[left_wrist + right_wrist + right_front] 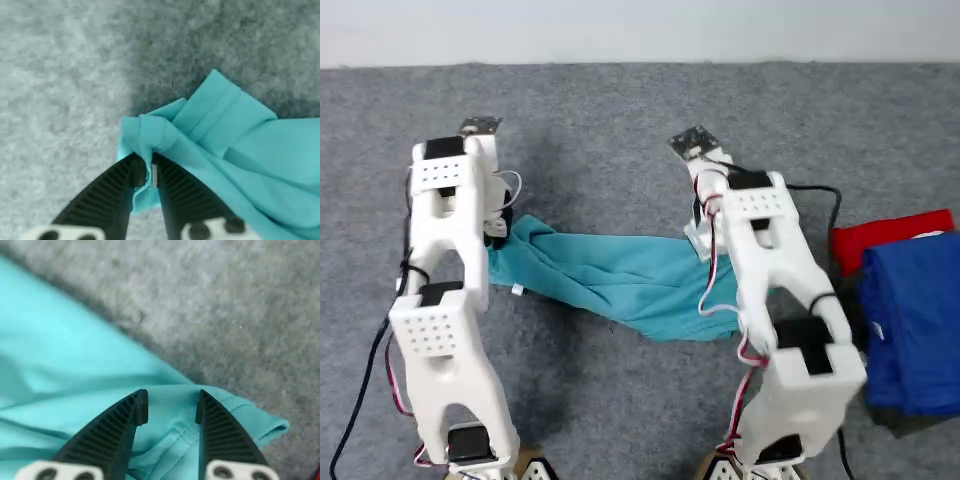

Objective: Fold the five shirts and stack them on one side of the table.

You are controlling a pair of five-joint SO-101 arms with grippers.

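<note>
Pinching teal shirt (pixel 250 150), left fingers (pixel 112 192) closed, right fingers (pixel 112 437) parted, tag (pixel 517 290) unreadable.

Light: bright and even from overhead, so you get soft shadows only.
High view: grey table (pixel 620 400) evenly lit. Faint shade pools at 1 o'clock of the left arm (pixel 445 240) and along the 6 o'clock edge of the teal shirt (pixel 620 280).
Left wrist view: your table is pale on one side and darkly shaded around the shirt's bunched corner.
Right wrist view: a narrow dark band hugs the shirt's edge.
</note>
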